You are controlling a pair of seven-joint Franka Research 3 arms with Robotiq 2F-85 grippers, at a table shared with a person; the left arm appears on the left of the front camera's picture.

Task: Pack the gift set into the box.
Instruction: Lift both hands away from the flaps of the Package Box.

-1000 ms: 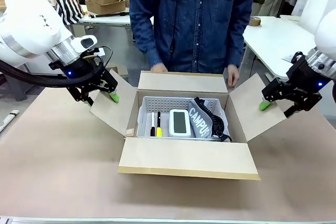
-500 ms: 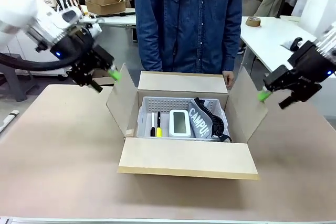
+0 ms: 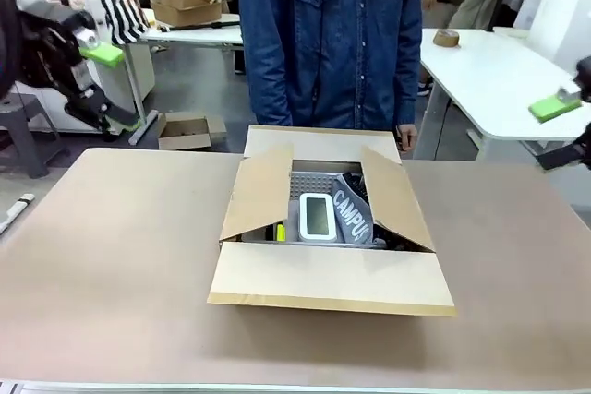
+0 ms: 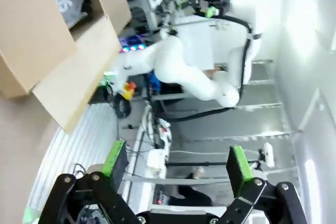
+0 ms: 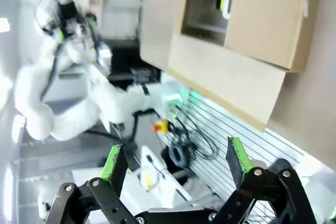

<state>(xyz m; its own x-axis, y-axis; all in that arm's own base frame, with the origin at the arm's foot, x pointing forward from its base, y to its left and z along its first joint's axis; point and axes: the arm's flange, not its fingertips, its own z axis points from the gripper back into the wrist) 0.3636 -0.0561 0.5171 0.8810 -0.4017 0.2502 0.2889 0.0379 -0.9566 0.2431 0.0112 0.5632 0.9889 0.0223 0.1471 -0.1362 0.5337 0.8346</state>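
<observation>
I see the brown table [image 3: 111, 265] spread across my front view; a person [image 3: 332, 34] in a denim shirt stands at its far edge, one hand [image 3: 406, 136] just beside the far right corner of the box [image 3: 332, 279]. The box sits mid-table; its near flap lies out flat towards me, the far flap [image 3: 321, 143] leans back towards the person, and the two side flaps [image 3: 259, 193] tilt inward over the opening without meeting. The gift set [image 3: 314, 177] is down inside the box, its white lattice wall showing in the gap between those flaps; on it I make out a white screen-faced item [image 3: 317, 216], a grey piece with white lettering [image 3: 353, 214] and a yellow pen tip [image 3: 280, 231]. My left gripper [image 3: 111, 88] hangs high at the left, well apart from the box, its green pads spread wide and holding nothing; my right gripper [image 3: 561, 131] sits at the right edge, likewise raised, and the right wrist view shows its fingers wide apart and bare.
</observation>
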